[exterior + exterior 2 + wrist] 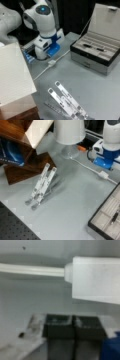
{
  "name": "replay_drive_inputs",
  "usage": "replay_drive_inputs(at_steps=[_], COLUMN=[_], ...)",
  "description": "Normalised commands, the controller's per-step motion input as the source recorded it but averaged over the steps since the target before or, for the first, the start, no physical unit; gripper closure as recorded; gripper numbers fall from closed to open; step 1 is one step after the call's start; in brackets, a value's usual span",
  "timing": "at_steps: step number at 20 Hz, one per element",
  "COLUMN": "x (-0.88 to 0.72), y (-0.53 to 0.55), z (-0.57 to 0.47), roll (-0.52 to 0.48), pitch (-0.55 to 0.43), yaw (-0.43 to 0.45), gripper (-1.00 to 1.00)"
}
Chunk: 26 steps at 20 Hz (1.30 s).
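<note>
White board [13, 72] fills a front view's left, lying on a wooden block [22, 173] that shows brown in a front view. Right of it the Panda arm [42, 17] reaches down to the grey table [100, 87]. The gripper [73, 325] is low over the tabletop, and the wrist view shows its two dark fingers [58, 327] pressed together with nothing between them. Nearest to it is a white cable [40, 72] with a white connector block [51, 62]. The block lies just beside the gripper and does not touch it. Nearer a front view's bottom stands a folding metal stand [67, 101], well apart from the gripper. At a front view's right sits an open jewellery box [87, 60], lid up, with a dark slim item [95, 47] in its tray.
</note>
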Motion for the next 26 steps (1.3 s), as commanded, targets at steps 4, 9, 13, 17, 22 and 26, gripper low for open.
replay_drive_inputs(at_steps=[4,9,13,17,22,26], x=[-0.27,-0.07,0.10,0.15,0.22,0.32], y=[-0.28,-0.38,-0.34,-0.16,-0.07,-0.08], z=[0.24,0.26,0.11,0.03,0.16,0.33], roll=[-0.012,-0.032,-0.044,-0.032,-0.047,-0.081], pitch=[-0.152,-0.073,-0.001,0.053,0.088,0.131], yaw=[0.036,0.093,0.090,0.073,0.090,0.105], gripper=[1.00,1.00,-1.00,-1.00,-1.00,-1.00])
